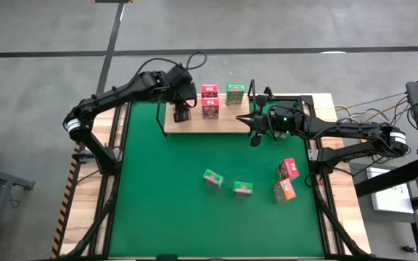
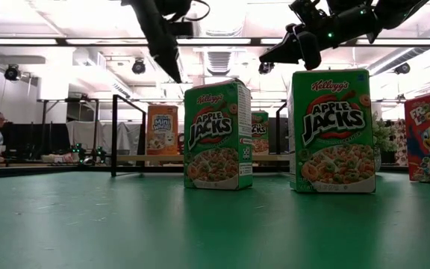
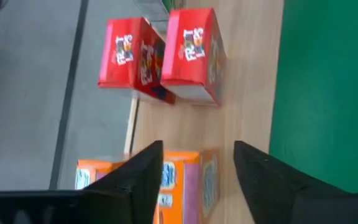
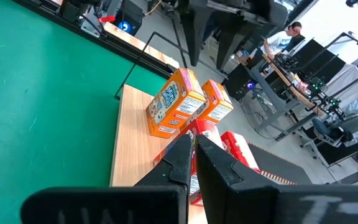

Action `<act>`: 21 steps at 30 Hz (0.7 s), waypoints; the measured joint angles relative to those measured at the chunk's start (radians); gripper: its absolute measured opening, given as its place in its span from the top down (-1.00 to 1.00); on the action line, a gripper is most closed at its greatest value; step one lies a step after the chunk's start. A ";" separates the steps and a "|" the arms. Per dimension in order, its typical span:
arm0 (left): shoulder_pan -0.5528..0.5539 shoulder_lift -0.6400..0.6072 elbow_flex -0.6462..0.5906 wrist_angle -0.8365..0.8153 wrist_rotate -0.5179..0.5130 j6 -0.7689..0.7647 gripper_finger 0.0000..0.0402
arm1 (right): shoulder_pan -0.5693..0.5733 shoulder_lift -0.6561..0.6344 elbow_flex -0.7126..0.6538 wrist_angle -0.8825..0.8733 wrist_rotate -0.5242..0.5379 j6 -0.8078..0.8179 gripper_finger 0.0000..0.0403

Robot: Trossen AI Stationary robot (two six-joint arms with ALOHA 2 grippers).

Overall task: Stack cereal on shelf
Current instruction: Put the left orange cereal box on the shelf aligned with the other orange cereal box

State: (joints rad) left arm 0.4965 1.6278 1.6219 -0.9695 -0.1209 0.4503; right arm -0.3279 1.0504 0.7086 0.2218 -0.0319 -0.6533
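Nearest us on the green mat (image 1: pixel 165 203), toward the desk's front right, we've got four loose cereal boxes: two green boxes (image 1: pixel 227 183), a pink box (image 1: pixel 289 169) and an orange box (image 1: pixel 284 191). Further back, the right gripper (image 1: pixel 253 129) hangs clenched and empty just off the shelf's (image 1: pixel 194 127) right end. At the desk's far edge the shelf carries two pink boxes (image 3: pixel 160 56), a green one (image 1: pixel 235 94) and orange boxes (image 4: pixel 188 102). The left gripper (image 3: pixel 197 171) hovers released, fingers (image 3: pixel 142 171) straddling an orange box (image 3: pixel 182 186).
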 joint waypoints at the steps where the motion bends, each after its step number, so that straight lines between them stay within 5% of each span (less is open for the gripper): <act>1: 0.000 -0.001 -0.013 0.015 0.000 0.001 0.18 | 0.000 0.000 0.000 0.000 0.000 -0.001 0.94; 11: 0.011 0.001 -0.110 0.017 -0.105 0.019 0.92 | 0.000 0.000 0.000 0.001 0.000 -0.009 0.94; 21: 0.045 0.002 -0.114 0.029 -0.106 0.014 0.99 | 0.000 0.000 0.000 0.001 0.000 -0.012 0.94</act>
State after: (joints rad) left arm 0.5416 1.6301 1.5074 -0.9410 -0.2265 0.4646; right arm -0.3283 1.0504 0.7086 0.2231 -0.0319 -0.6651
